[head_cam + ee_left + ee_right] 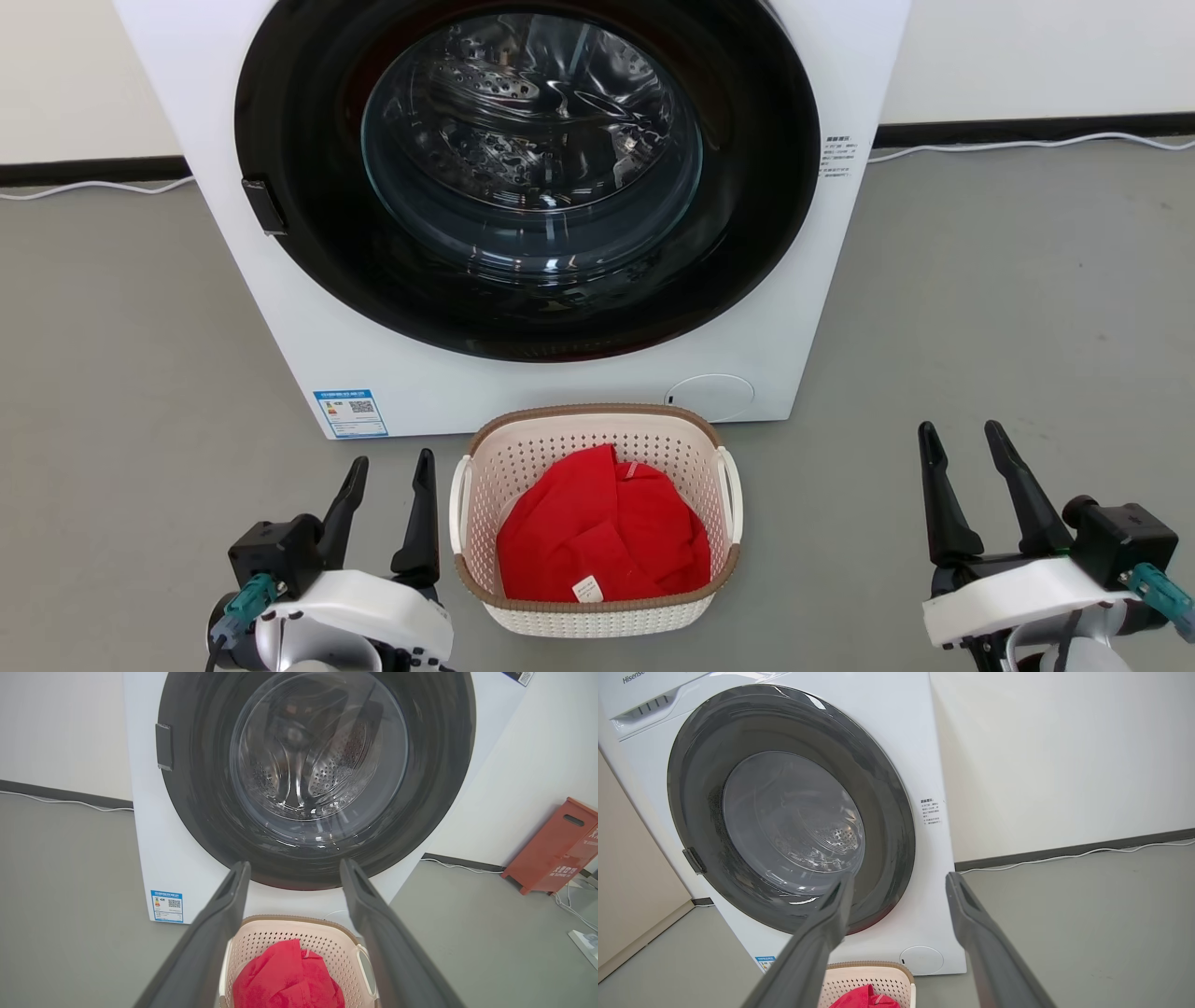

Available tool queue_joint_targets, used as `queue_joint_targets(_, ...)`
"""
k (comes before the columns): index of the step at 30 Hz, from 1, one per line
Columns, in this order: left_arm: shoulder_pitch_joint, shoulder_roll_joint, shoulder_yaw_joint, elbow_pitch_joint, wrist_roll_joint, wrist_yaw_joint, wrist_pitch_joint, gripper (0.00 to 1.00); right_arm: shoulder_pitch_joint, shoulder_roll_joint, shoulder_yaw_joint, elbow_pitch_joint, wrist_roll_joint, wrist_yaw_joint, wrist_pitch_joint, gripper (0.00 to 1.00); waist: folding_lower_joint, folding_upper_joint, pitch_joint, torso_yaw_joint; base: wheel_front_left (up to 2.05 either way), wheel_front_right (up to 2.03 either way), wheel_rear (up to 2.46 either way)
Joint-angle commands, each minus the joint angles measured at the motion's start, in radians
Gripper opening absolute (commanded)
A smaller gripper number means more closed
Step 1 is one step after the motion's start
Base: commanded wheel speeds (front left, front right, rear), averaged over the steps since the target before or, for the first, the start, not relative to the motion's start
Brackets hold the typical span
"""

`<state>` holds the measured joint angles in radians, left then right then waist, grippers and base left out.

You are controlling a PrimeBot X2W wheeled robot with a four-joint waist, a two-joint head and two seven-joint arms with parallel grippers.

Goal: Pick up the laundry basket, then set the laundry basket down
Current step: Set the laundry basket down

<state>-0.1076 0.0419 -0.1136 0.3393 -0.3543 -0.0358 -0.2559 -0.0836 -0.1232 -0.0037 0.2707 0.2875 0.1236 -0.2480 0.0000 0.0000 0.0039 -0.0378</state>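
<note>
Grey floor [112, 373] all round. Down at lower left, left gripper [392, 461], fingers spread wide, pinching nothing, just beside the basket's left loop handle [458, 504]. Dead centre, laundry basket [597, 409] sitting on the floor right in front of the white washing machine [280, 308], red cloth [597, 532] bunched inside. Off at lower right, right gripper [960, 429], also spread and empty, well apart from the basket.

The washing machine [523, 387] stands just behind the laundry basket [597, 616], blocking its far side. Open floor [980, 308] lies to the laundry basket's left, right and near side. A red cloth [597, 541] fills its inside, but both side handles [735, 495] are uncovered from above.
</note>
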Motion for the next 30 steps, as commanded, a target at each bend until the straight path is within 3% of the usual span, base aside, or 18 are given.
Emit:
queue_joint_targets(1,-0.013,0.008,0.030,-0.036,0.006,-0.001,-0.006,1.00,-0.013,-0.010,0.017,-0.034,-0.019,0.007,-0.014,1.00,0.0000,0.0000,0.000,0.000,0.00,0.00,0.00)
queue_joint_targets(30,0.009,0.008,0.035,-0.107,0.128,0.034,-0.006,1.00,-0.020,-0.008,0.026,-0.032,-0.042,0.007,-0.014,1.00,0.0000,0.0000,0.001,-0.004,0.00,0.00,0.00)
